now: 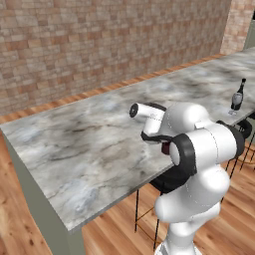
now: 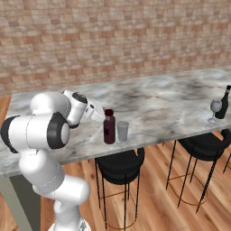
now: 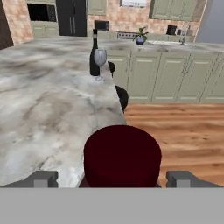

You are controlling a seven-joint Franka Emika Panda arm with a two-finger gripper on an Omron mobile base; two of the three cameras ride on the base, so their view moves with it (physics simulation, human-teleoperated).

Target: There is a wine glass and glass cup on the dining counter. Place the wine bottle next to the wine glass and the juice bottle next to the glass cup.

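Fingers [image 3: 112, 178] spread wide, one tip on each side of the juice bottle's maroon cap, clear of it. Juice bottle [image 2: 109, 127] upright between them near the bench [image 2: 158, 103] front edge, glass cup [image 2: 122, 131] just beside it. Well beyond the fingertips along the same edge: wine bottle [image 3: 94, 54] and wine glass [image 3: 100, 62], close together.

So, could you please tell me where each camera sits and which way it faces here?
Left base view: behind-left of the arm, looking over the dining counter toward the brick wall; the white arm shows.
Right base view: behind-right, facing the juice bottle and glass cup; the arm shows.
Hand view: on the hand, looking along the counter; fingertips show.
All share the wine bottle.
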